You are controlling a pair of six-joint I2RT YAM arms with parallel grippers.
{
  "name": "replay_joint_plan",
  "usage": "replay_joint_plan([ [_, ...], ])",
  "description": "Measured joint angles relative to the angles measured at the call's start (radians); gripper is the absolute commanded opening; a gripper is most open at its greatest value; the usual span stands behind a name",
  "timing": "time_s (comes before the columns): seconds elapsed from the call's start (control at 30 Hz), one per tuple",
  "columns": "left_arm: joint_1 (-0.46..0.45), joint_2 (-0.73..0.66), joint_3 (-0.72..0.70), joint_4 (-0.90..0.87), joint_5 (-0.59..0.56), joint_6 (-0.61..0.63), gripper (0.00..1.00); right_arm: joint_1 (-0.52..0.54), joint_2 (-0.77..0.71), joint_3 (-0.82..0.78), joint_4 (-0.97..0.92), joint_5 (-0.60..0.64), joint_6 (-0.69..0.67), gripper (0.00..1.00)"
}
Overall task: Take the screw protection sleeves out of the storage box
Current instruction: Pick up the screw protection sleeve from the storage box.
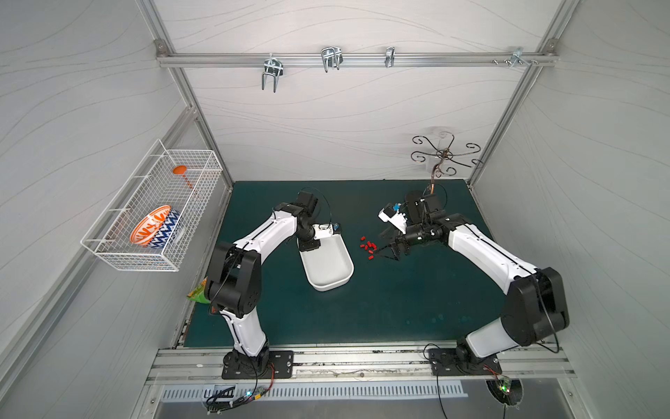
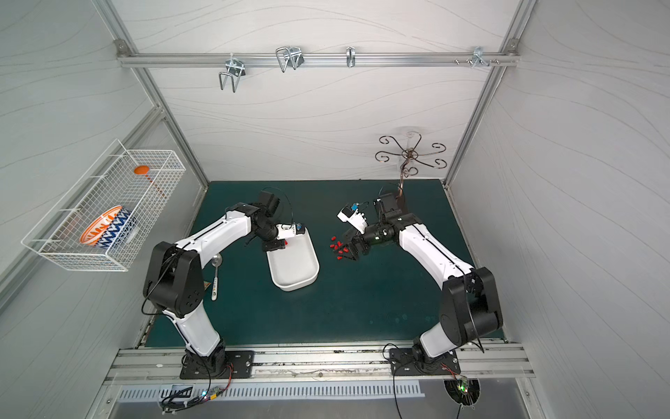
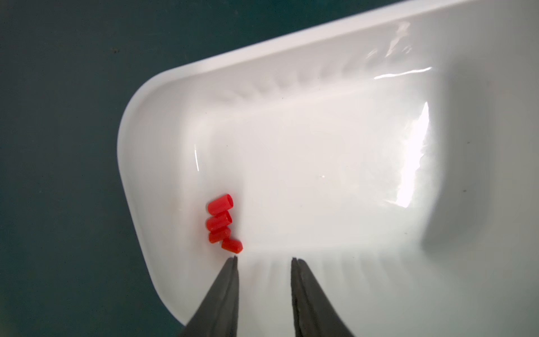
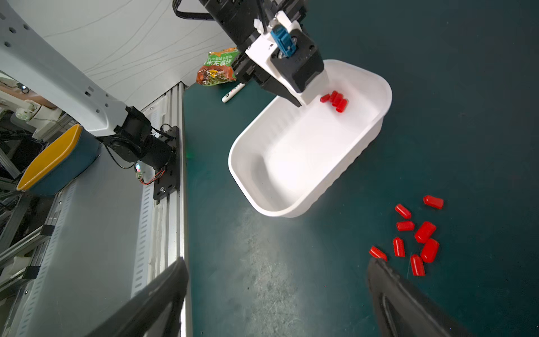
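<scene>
The white storage box (image 1: 328, 270) (image 2: 294, 270) lies on the green mat. Several red screw protection sleeves (image 3: 221, 223) (image 4: 335, 100) sit huddled in one corner of the storage box (image 3: 131, 131). My left gripper (image 3: 264, 259) (image 4: 300, 102) hangs inside that end, open a little, with nothing between its tips. One fingertip (image 3: 233, 262) is just beside the nearest sleeve. Several more sleeves (image 1: 368, 247) (image 2: 339, 247) (image 4: 417, 239) lie loose on the mat right of the box. My right gripper (image 4: 277, 262) (image 1: 389, 250) stands wide open and empty next to them.
A white wire basket (image 1: 152, 206) holding a patterned bowl hangs on the left wall. A snack bag (image 4: 217, 68) and a white-handled spoon lie by the left arm's base. A curly metal hook stand (image 1: 444, 156) stands at the back right.
</scene>
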Motion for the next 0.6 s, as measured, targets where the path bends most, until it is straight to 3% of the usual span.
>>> replay_joint_plan([
  [0.27,-0.002,0.143,0.097,0.009,-0.057,0.136,0.35,-0.103,-0.035,-0.027,0.021,-0.018,0.007,0.99],
  [0.6,-0.011,0.244,0.169,0.010,-0.110,0.202,0.35,-0.111,-0.040,-0.032,0.028,-0.044,0.007,0.99],
])
